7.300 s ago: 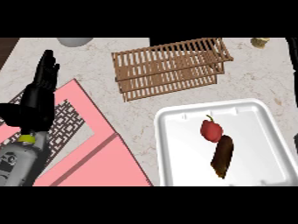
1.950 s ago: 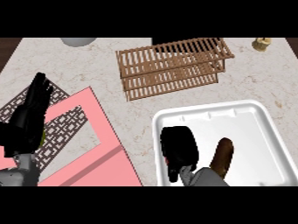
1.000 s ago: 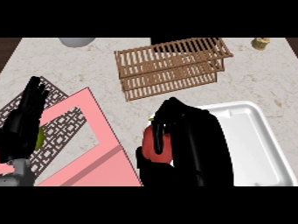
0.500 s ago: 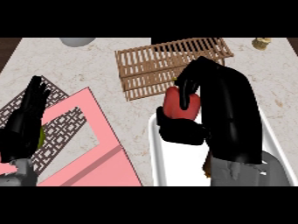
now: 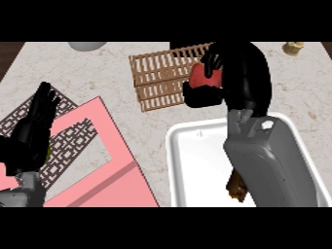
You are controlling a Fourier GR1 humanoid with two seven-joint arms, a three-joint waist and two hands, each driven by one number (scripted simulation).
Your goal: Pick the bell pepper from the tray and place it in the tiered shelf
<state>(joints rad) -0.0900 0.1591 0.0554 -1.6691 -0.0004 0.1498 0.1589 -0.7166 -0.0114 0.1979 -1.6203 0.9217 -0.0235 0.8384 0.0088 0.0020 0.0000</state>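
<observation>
The red bell pepper (image 5: pixel 203 79) sat in the grasp of the right hand (image 5: pixel 230 78), whose black fingers and thumb curled round it so that only part of its red skin showed between them. Held this way, it lay over the right-hand part of the wooden tiered shelf (image 5: pixel 161 78), in line with the slats; whether it touched the wood could not be told. The right forearm (image 5: pixel 269 163) ran up from the lower edge, crossing the white tray (image 5: pixel 197 165) and hiding much of its floor. At the tray's near end, a brown item (image 5: pixel 236 187) poked out from under the forearm, too covered to identify.

The left hand (image 5: pixel 28 133) rested at the left side, its fingers straight and relaxed, holding nothing, above a pink mat (image 5: pixel 100 170) with a dark lattice pattern. The marbled counter (image 5: pixel 298 92) spread beneath everything. At the far edge stood a grey rounded object (image 5: pixel 88 45) to the left of the shelf and a small tan object (image 5: pixel 293 47) to the right, both well apart from the hands.
</observation>
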